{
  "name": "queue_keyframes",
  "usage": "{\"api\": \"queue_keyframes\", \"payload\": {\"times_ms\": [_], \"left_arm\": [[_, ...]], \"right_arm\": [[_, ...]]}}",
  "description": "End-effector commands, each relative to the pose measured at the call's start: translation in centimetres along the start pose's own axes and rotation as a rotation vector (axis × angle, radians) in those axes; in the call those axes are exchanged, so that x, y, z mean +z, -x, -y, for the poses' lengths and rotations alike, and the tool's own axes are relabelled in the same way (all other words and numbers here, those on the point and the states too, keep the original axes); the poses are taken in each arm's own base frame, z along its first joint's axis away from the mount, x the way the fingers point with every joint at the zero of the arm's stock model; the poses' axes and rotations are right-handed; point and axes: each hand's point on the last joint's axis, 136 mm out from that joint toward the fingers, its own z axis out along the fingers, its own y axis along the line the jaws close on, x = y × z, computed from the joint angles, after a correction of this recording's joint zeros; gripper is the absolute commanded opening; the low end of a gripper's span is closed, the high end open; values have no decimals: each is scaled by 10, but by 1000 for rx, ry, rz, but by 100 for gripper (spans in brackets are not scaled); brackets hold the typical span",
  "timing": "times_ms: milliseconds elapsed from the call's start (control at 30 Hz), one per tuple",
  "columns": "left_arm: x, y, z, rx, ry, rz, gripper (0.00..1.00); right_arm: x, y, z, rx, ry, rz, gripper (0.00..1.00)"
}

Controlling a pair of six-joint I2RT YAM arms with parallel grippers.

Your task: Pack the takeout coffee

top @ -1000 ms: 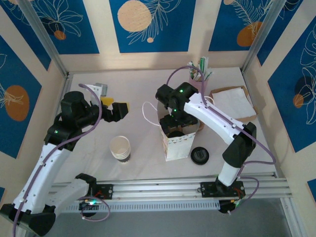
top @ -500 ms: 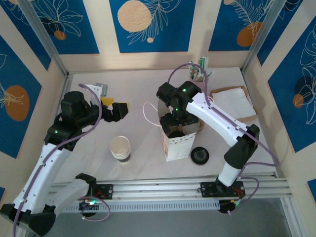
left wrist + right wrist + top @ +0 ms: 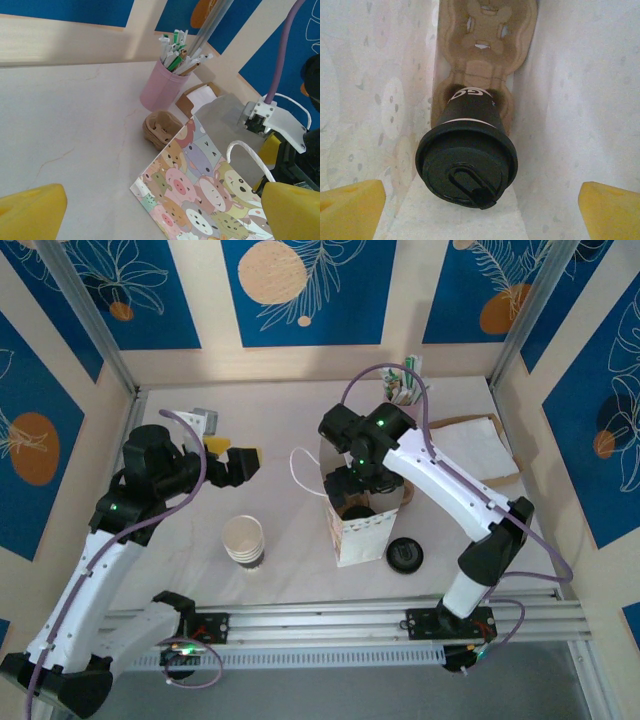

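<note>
The takeout coffee (image 3: 466,167), a paper cup under a round black lid, stands in a brown cardboard carrier (image 3: 485,60) at the bottom of the paper bag (image 3: 580,100). My right gripper (image 3: 481,202) hangs open just above the lid, one yellow finger (image 3: 352,202) on each side, touching nothing. From above, the right gripper (image 3: 352,485) sits in the mouth of the bag (image 3: 360,530). My left gripper (image 3: 240,462) is open and holds nothing, well left of the bag. In its wrist view the left gripper (image 3: 161,212) faces the bag's cartoon-animal side (image 3: 210,185).
A stack of lidless cups (image 3: 244,540) stands left of the bag and a loose black lid (image 3: 405,554) lies at its right. Behind are a pink holder of straws (image 3: 162,87), spare cardboard carriers (image 3: 161,129) and a tray of napkins (image 3: 470,448). Walls close the table in.
The right arm's elbow has swung slightly right and toward the near edge while its gripper stays over the bag. The left arm has not moved.
</note>
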Motion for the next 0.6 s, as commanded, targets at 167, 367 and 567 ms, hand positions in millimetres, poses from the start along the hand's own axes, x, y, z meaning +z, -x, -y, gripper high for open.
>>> {"api": "queue_keyframes", "payload": {"times_ms": [167,367,567], "left_arm": [[-7,8,13,13,-43,28,100],[-8,10,15,14,-46,31,100],[-10,13,18,12,-54,40,100]], "right_arm": [[-27,-1,0,10,30,74,97],[-38,1,0,12,43,124,96],[-53,4,0,11,70,199,95]]}}
